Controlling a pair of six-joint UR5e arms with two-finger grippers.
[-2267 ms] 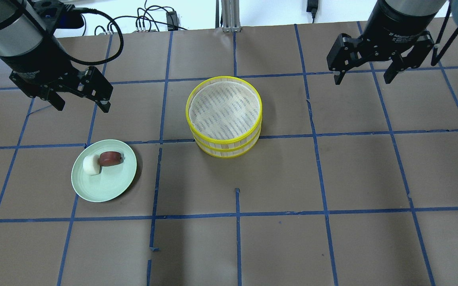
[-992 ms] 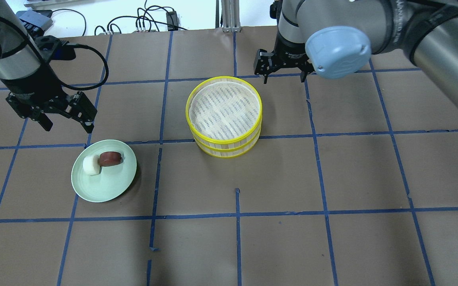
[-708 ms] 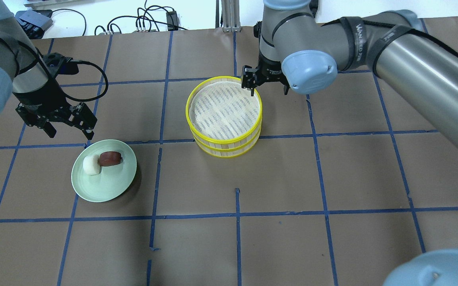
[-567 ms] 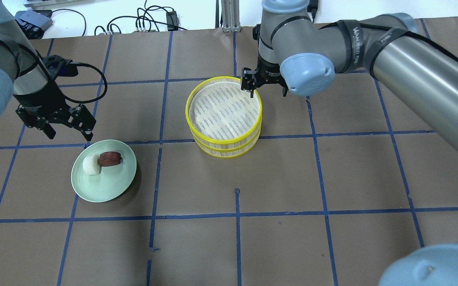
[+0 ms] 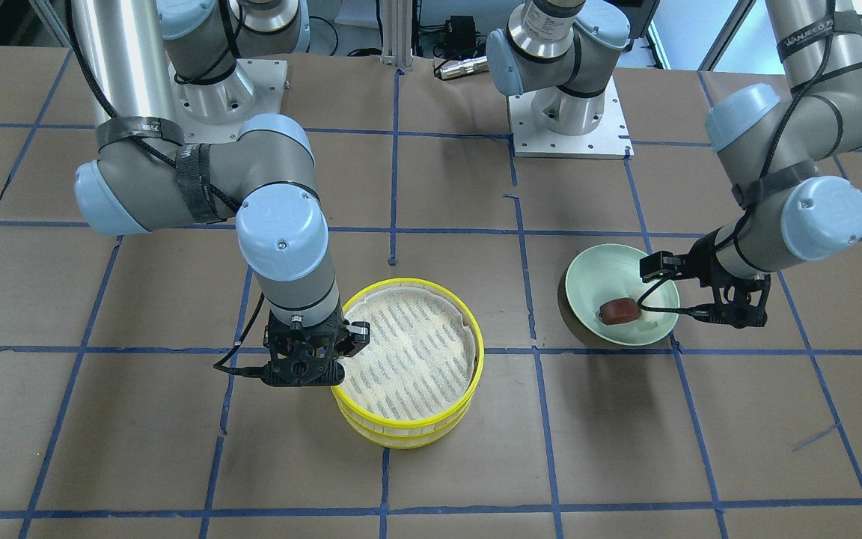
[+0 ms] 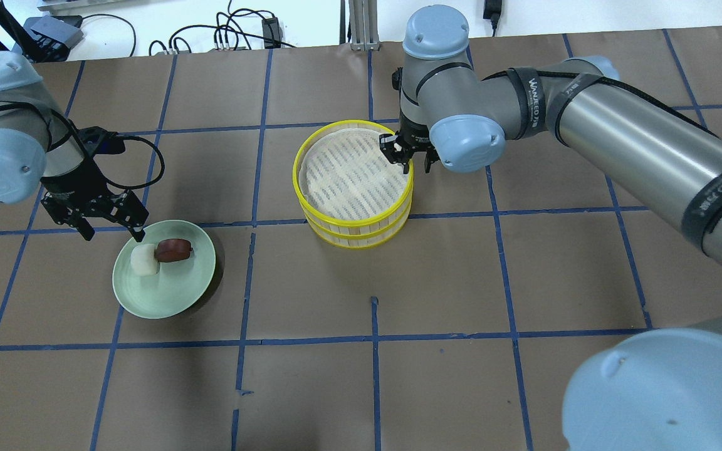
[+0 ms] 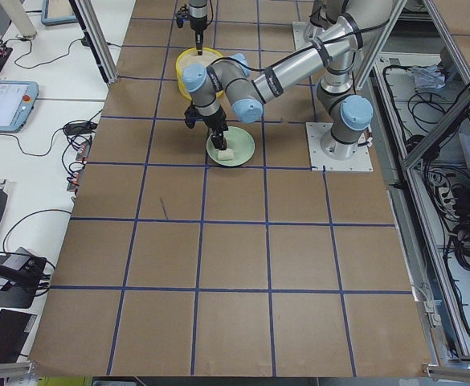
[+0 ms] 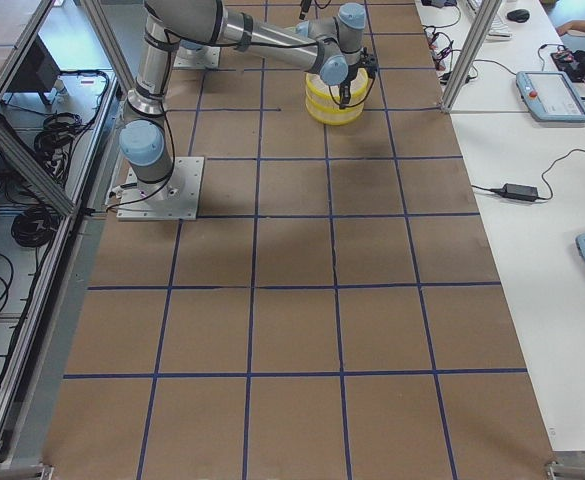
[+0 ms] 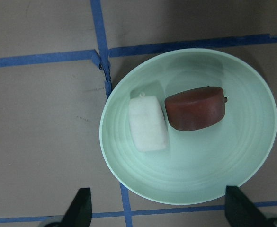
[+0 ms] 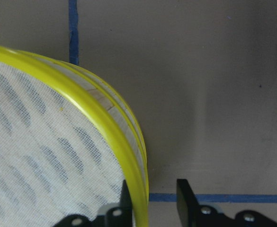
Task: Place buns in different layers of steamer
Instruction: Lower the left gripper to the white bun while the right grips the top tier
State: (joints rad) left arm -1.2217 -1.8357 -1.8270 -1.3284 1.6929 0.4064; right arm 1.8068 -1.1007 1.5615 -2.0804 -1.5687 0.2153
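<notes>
Standing stacked near the middle of the table [image 6: 524,282], which is brown-papered and marked with a blue tape grid [image 6: 373,338]: two round steamer trays. The upper layer [image 6: 351,175] is seated squarely on the lower layer [image 6: 356,241]. Both have yellow rims and pale slatted walls, and a whitish mesh liner [image 10: 34,156] shows in the upper one. Right gripper [image 6: 411,166]: lowered at the far right part of the upper layer's rim as seen overhead, jaws narrowed but not closed, straddling the rim. The inner finger [image 10: 125,201] sits inside, close against the yellow edge. The outer finger [image 10: 185,198] stands outside, with a strip of table showing between it and the tray wall. Nothing is clamped. Pale green plate [image 9: 200,175]: on the table at the robot's left, well apart from the steamer. White bun [image 9: 148,124]: on the plate, toward its left half in the wrist view. Reddish-brown bun [image 9: 195,108]: on the plate, side by side with the white bun, touching or all but. Left gripper [image 6: 113,230]: poised well above the table at the plate's far left edge as seen overhead, jaws spread wide. Its fingertips [image 9: 83,205] show at the bottom of the wrist view, with the plate ahead of them. It holds nothing.
</notes>
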